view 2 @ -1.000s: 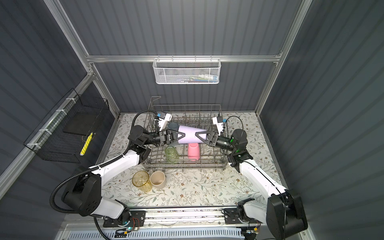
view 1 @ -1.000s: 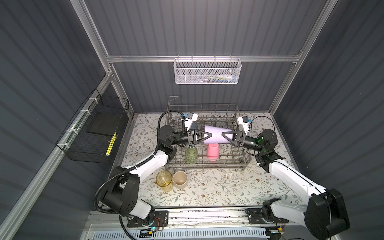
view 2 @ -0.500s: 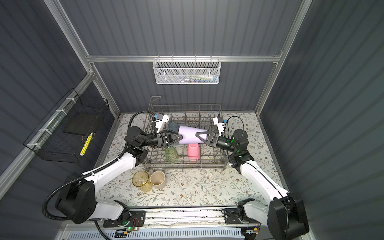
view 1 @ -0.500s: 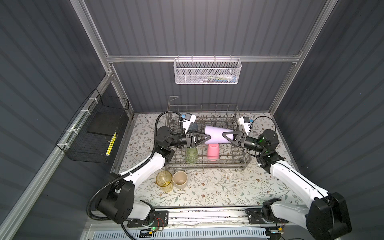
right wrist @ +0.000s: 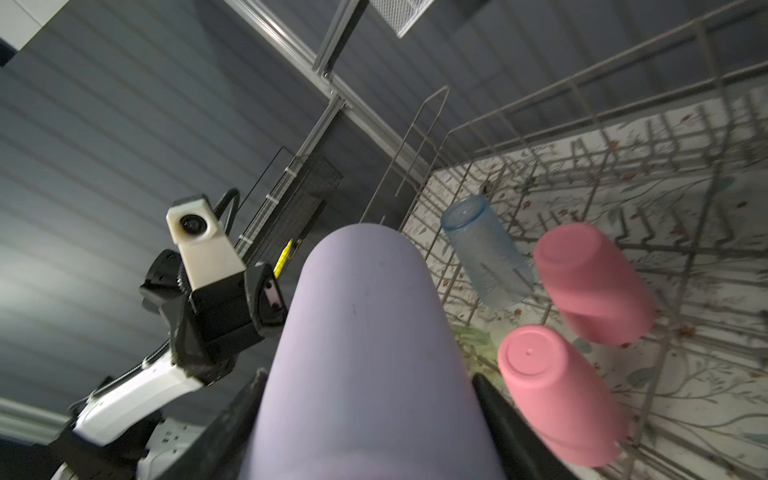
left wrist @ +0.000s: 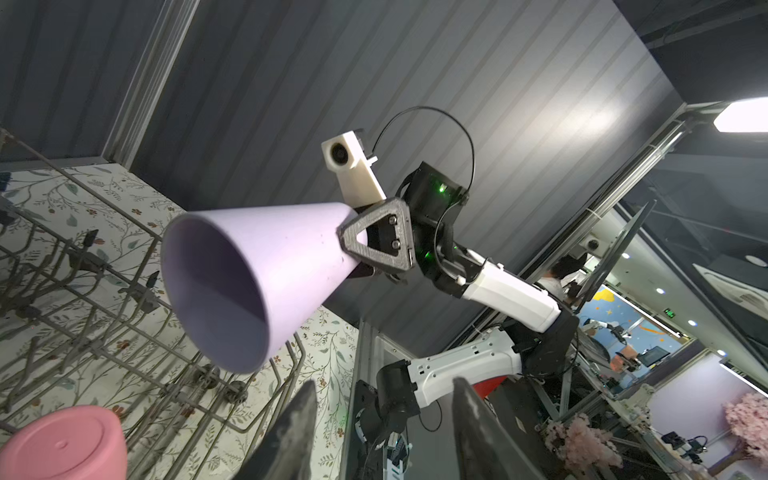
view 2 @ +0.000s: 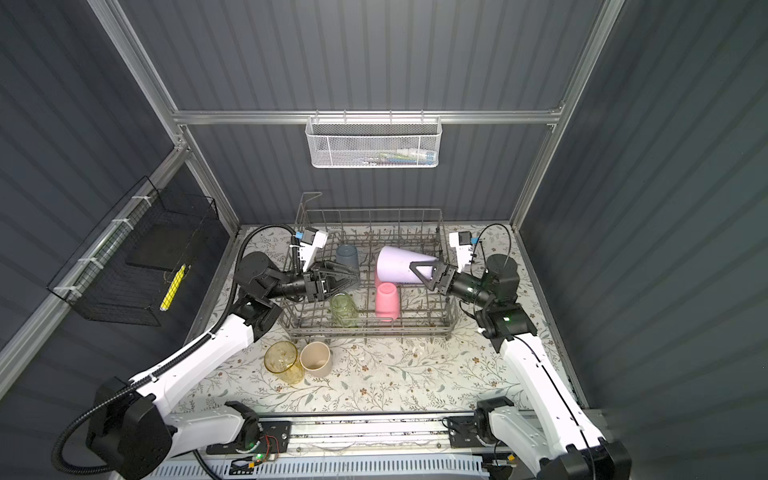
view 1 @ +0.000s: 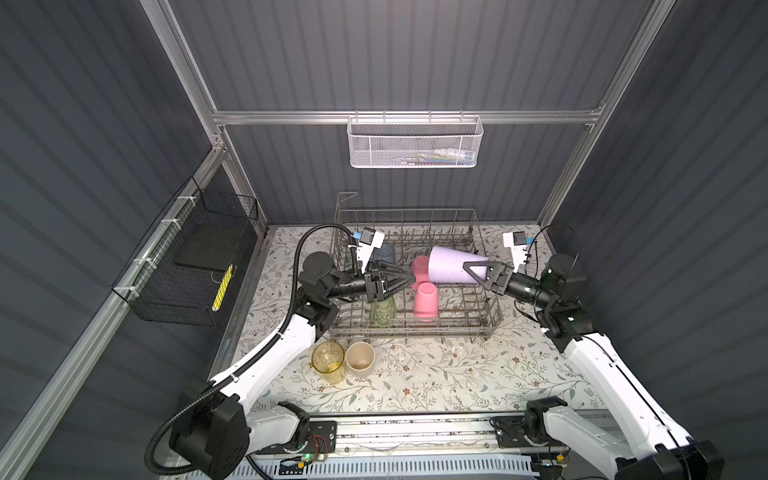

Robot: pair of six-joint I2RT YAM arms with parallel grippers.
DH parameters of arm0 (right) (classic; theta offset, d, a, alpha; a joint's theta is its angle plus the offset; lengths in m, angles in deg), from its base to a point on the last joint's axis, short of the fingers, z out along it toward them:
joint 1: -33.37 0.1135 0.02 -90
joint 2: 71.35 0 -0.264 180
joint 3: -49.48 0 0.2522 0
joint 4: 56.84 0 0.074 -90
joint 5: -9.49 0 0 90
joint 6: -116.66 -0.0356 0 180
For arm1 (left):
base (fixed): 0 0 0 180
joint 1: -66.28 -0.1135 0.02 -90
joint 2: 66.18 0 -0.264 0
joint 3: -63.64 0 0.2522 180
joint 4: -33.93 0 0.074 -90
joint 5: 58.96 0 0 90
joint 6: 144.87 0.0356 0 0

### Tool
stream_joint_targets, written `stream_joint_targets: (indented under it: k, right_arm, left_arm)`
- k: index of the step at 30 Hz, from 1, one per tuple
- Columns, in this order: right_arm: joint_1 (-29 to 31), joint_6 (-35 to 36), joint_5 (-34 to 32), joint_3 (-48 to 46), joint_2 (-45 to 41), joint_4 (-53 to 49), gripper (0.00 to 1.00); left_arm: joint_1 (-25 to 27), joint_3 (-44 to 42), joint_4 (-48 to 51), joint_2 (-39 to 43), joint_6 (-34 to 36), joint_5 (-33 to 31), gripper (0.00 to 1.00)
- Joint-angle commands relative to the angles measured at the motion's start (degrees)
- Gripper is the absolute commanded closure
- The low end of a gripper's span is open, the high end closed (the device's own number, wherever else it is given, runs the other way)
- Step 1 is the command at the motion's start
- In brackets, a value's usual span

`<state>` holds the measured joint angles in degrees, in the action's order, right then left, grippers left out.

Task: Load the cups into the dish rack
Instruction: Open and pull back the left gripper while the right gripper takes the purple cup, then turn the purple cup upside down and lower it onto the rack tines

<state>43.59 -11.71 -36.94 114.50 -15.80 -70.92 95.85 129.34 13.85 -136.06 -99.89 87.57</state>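
In both top views the right claw (view 1: pixel 468 268) clamps the lavender cup (view 1: pixel 451 266) by its narrow closed end, a finger on either side. The cup lies roughly level above the dish rack (view 1: pixel 409 332), just right of the frame's centre, its wide mouth turned toward the left claw (view 1: pixel 409 277). The left claw hovers just left of centre, parted and empty, its tips near the cup's rim but apart from it. In the left wrist view its two dark fingers (left wrist: pixel 297 432) stand apart at the bottom edge with nothing between them, and the cup's mouth fills the middle left.

Inside the rack, the lower pink cup (view 1: pixel 426 301) sits bottom up at the centre. The upper pink cup (view 1: pixel 419 266) is just above it, partly hidden by the lavender cup. The green cup (view 1: pixel 383 311) sits below the left claw and the blue-grey cup (view 1: pixel 384 251) above it. On the desk (view 1: pixel 457 374), lower left of centre, the yellow cup (view 1: pixel 329 359) and beige cup (view 1: pixel 360 358) stand mouth up, just beside each other.
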Motion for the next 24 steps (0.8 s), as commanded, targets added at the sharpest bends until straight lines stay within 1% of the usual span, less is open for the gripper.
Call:
stream_joint_targets:
  k: [1, 3, 8, 11, 15, 19, 24]
  right_arm:
    - [-0.1, 13.1, -11.0, 5.8, -0.5, -17.3, 0.60]
    - [-0.1, 16.0, -15.5, 8.6, 0.6, -21.4, 0.60]
    - [0.1, 20.3, -23.2, 16.2, 6.5, -31.2, 0.59]
    - [0.8, 23.1, -30.3, 20.5, 11.3, -36.6, 0.58]
    - [1.5, 25.9, -37.0, 23.5, 15.1, -39.9, 0.58]
    - [2.1, 26.9, -40.0, 25.0, 17.8, -40.9, 0.59]
    - [2.4, 26.8, -39.1, 25.4, 20.1, -39.9, 0.59]
  left_arm:
    - [-0.3, -0.2, 5.8, 2.1, 5.2, -0.7, 0.47]
    - [-0.3, -0.7, 6.1, 2.6, 5.2, -0.6, 0.47]
    - [-0.3, -1.6, 7.3, 3.5, 6.2, -0.5, 0.46]
    - [-0.3, -1.6, 8.2, 3.9, 6.9, -0.2, 0.46]
    - [-0.3, -1.4, 9.9, 4.4, 8.3, -0.2, 0.47]
    - [-0.3, -0.6, 12.4, 4.5, 10.0, -0.2, 0.47]
    - [-0.3, -0.2, 13.6, 4.5, 10.8, -0.1, 0.48]
